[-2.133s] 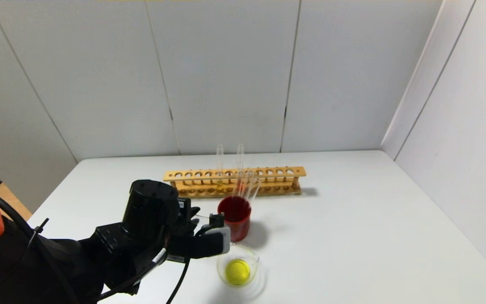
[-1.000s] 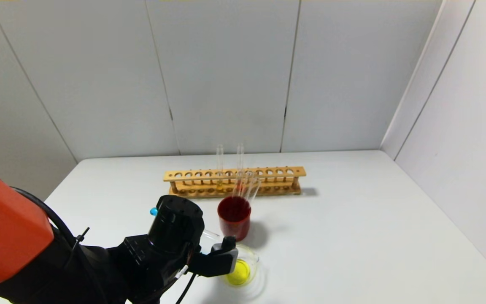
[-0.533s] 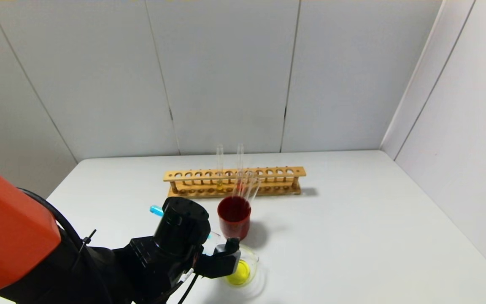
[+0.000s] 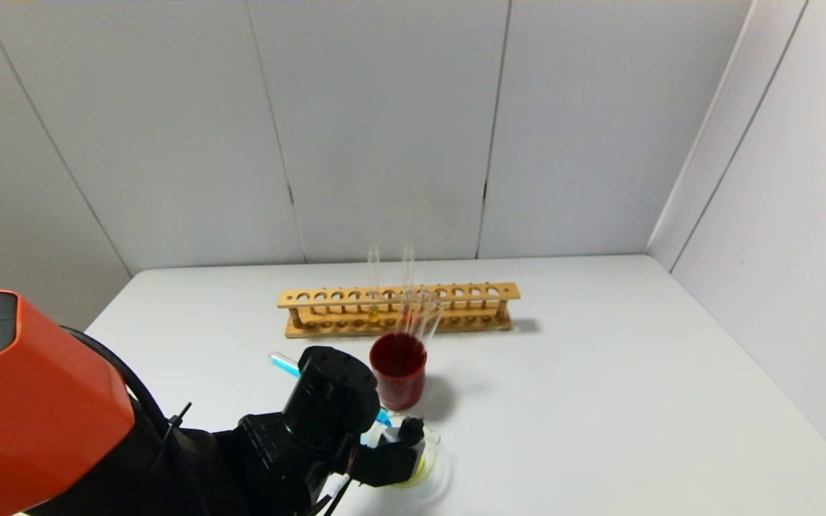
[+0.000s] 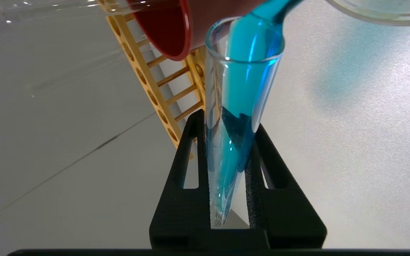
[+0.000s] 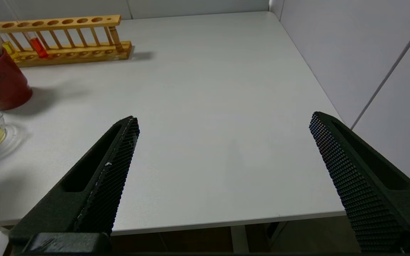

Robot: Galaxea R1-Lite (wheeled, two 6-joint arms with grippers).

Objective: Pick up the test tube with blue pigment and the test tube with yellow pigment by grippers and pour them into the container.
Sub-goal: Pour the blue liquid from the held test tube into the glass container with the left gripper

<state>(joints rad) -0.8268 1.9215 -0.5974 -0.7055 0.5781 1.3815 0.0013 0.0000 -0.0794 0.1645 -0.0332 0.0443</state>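
The left gripper (image 5: pixel 231 170) is clamped on the blue tube (image 5: pixel 242 106), tilting its mouth over the beaker (image 4: pixel 429 438) near the red cup (image 4: pixel 399 369); liquid seems to spill. The right gripper (image 6: pixel 222 170) waits apart, off right.

- A white table (image 4: pixel 599 401) is filling the lower half of the scene
- Pale grey wall panels (image 4: pixel 384 129) are rising just behind the table, dark vertical seams running between them
- Another panelled wall (image 4: pixel 779 215) is closing in along the table's right edge
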